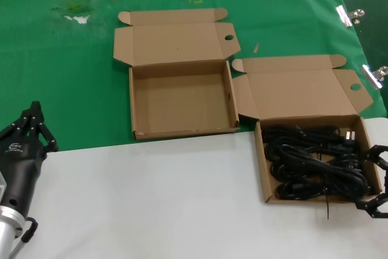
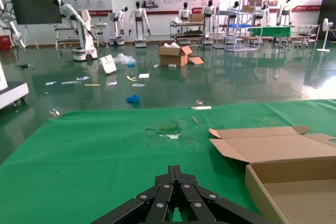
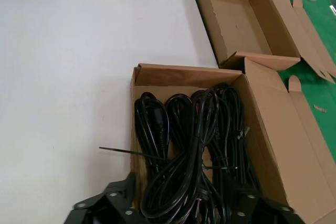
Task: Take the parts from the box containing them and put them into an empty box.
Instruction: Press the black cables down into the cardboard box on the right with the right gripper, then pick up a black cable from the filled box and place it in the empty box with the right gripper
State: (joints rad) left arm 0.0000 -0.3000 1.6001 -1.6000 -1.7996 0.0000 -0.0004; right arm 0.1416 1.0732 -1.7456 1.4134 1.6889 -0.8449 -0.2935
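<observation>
Black cables (image 1: 315, 162), thin and rubbery with moulded plugs, fill the full box (image 1: 262, 168) at the right, on the white tabletop (image 1: 151, 198). They lie as loose overlapping coils, some cinched with cable ties, 1 tie tail sticking out over the near wall. The right gripper (image 1: 374, 180) sits at the box's right near corner with its fingers spread apart, nothing between them; the right wrist view shows it just above the coils. The left gripper (image 1: 31, 127) is parked at the left table edge, fingertips drawn together, holding nothing.

The empty box (image 1: 182, 130) stands to the left of the full one, on the green cloth (image 1: 60, 89), lid (image 1: 176, 40) folded back; the 2 boxes nearly touch at a corner. Both are matte corrugated cardboard, shallow, with tuck flaps and 1 round hole each.

Risks, as I judge them:
- Coils are tangled, so pinching 1 strand likely drags several bundles or lifts the light box.
- A shallow pinch may slip off the slick cable.
- Fingers could catch the cardboard wall.
- Trailing loops may snag the folded-back lid in transfer.
</observation>
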